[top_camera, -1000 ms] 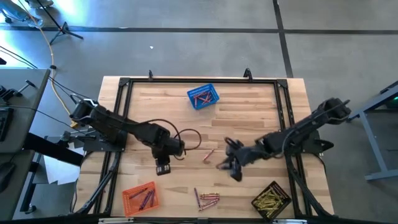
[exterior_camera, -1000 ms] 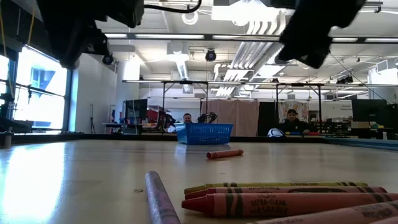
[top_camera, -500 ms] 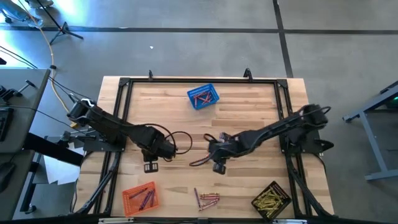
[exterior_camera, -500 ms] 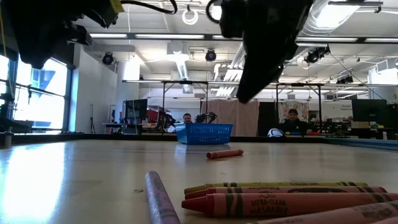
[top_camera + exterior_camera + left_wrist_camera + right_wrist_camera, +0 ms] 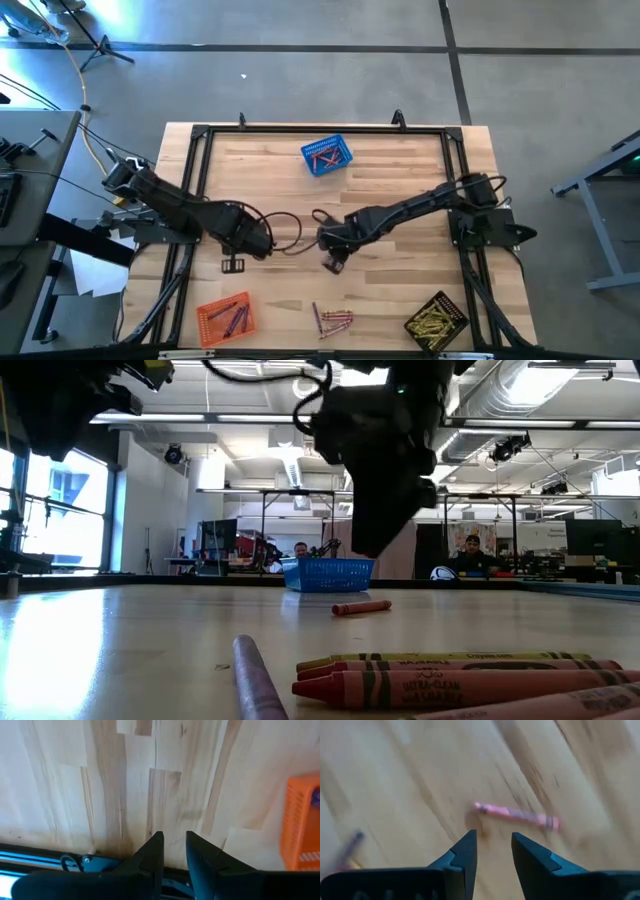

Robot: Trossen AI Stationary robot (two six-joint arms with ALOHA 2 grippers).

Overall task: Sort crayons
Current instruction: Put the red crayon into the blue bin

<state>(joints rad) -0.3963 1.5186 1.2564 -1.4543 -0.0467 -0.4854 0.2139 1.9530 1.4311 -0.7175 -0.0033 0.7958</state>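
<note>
While flat, crayon (image 5: 516, 815) lies crosswise.

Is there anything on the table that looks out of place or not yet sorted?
Yes. One pink crayon lies alone on the bare wood mid-table, just ahead of the right gripper. A small heap of loose crayons sits at the near edge between the orange basket and the black basket, outside any basket.

Open-plan lab or workshop: exposed ceiling ducts (image 5: 520, 390), strip lights, rows of workbenches (image 5: 300, 500), bare concrete floor (image 5: 300, 80).
</note>
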